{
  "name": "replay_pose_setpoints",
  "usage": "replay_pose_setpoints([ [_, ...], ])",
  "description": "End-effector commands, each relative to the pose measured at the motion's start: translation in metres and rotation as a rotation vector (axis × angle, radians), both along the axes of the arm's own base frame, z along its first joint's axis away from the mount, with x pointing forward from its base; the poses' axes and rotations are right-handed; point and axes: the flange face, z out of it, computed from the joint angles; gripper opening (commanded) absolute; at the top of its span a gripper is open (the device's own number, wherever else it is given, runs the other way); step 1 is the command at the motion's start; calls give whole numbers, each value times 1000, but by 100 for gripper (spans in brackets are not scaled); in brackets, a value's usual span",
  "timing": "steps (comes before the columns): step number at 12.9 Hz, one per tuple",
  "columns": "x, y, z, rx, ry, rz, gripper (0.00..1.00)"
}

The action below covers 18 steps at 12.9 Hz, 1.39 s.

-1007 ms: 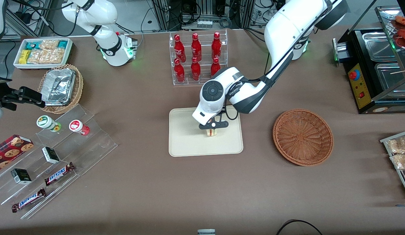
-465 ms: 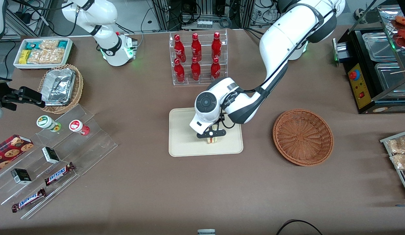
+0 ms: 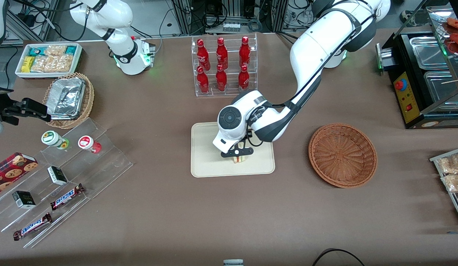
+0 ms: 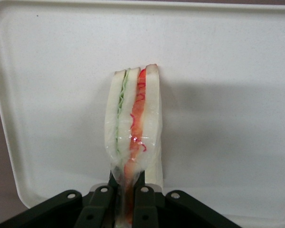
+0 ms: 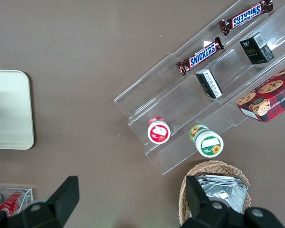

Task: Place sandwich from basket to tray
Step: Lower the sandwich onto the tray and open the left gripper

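Gripping the sandwich point(image 4: 133, 123) between its two fingers point(image 4: 100, 204), the claw point(image 3: 238, 155) is shown low over the tray point(image 3: 206, 162), in the part of the tray nearer to the front camera and toward the working arm's end of the surface. The claw is clamped on one narrow end of the wedge; in the left wrist view the fingers press on the two outer bread faces, and clear wrapping film is seen around the bread.

The step in hand is judged to be the set-down: the carry from the basket point(image 3: 342, 155) is complete, the basket is seen with nothing in it, and only the release is left. Whether the lower edge of the sandwich already touches the tray floor cannot be told, although a shadow close beside it suggests that little or no gap remains.

The sandwich is held on edge, with its layered side of green and red-orange filling turned up toward the wrist camera. Its long axis runs straight out from the claw, along the tray floor and toward the tray rim point(image 4: 142, 5) that is nearer to the front camera. The bread faces stand upright.

The next move is judged to call for a short lowering, if any gap is left, then an opening of the fingers and a straight lift clear. Since the wedge stands on a narrow edge, tipping onto a flat face upon release is to be expected.
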Motion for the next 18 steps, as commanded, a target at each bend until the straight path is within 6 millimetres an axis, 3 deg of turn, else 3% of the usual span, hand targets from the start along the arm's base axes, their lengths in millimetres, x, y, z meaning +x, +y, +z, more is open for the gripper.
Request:
replay_pose_setpoints([
  [1, 3, -6, -1, 30, -25, 22, 0],
  [2, 2, -7, -1, 27, -25, 30, 0],
  [3, 3, -7, -2, 23, -28, 32, 15],
  [5, 4, -8, -4, 20, -30, 38, 95],
  [6, 3, -8, -4, 21, -29, 38, 100],
  [11, 3, -8, 8, 20, -38, 32, 100],
  [18, 12, 11, 81, 35, -68, 43, 100],
])
